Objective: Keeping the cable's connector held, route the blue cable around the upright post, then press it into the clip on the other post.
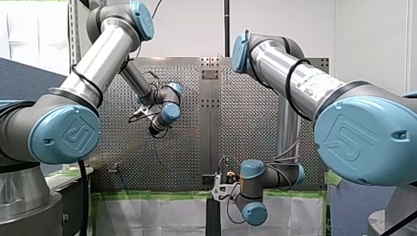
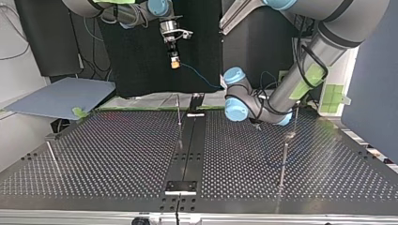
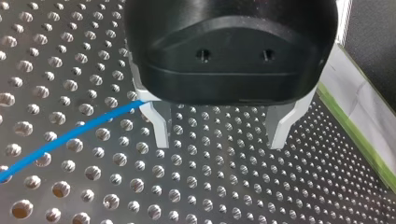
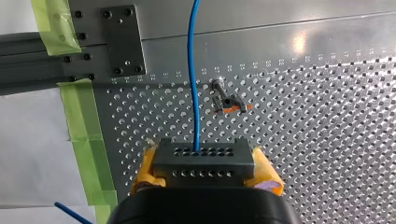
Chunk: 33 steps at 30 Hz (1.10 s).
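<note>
The perforated tabletop [image 2: 117, 154] shows in every view. My right arm [image 1: 305, 83] hangs high by the edge lined with green tape [image 4: 86, 140], and my left arm [image 1: 98, 64] reaches low over the holes. That split suits the task, I judge: one arm anchors the end while the other is free to guide the slack.

The right pincer [image 4: 206, 173] is clamped on the connector [image 4: 203, 157], its yellow pads [image 4: 268, 176] pressing both sides of the dark block so the end cannot slip under a pull. The left pincer [image 3: 219, 135] is spread wide with nothing between its fingers, close above the tabletop.

The cable [image 4: 192, 84] leaves the connector straight ahead of the right pincer and, in the top view, slopes down toward my left arm's wrist. In the left wrist view it runs just beside one finger, outside the gap. Routing has not begun, as I read it.

A thin post [image 2: 179, 111] stands mid-tabletop in the top view, and a second post [image 2: 284, 159] stands at that view's right. The clip [image 4: 229, 103], with an orange part, sits near the cable in the right wrist view.

The left pincer's body hides where the cable goes past the finger. The top view hides that pincer behind the wrist, and I cannot tell there which post carries the clip.
</note>
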{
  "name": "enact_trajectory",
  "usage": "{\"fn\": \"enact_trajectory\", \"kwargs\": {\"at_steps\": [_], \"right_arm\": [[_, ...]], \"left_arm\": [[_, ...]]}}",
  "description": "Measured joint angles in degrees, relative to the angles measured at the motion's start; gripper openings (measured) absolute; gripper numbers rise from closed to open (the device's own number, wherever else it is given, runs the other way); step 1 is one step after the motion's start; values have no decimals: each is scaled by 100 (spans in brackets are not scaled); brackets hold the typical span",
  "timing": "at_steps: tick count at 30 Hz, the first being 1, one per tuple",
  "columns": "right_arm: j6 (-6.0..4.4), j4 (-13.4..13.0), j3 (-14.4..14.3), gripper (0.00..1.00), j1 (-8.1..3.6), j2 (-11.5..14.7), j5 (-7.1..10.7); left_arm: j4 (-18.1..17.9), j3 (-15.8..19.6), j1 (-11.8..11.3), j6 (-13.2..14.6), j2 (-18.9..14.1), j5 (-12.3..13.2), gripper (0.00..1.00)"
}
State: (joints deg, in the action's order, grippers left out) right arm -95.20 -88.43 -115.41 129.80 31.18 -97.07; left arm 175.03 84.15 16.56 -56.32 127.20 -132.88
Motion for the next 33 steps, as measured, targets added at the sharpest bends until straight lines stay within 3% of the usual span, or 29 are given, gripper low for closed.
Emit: {"fn": "enact_trajectory", "kwargs": {"at_steps": [10,20,33], "right_arm": [[5,9,-2,0,3,0,-14],[1,9,-2,0,1,0,-14],[0,26,0,0,-13,0,-40]], "left_arm": [[127,8,9,-24,84,-30,98],[378,12,92,-128,441,-176,98],[404,12,277,-73,773,-208,98]]}}
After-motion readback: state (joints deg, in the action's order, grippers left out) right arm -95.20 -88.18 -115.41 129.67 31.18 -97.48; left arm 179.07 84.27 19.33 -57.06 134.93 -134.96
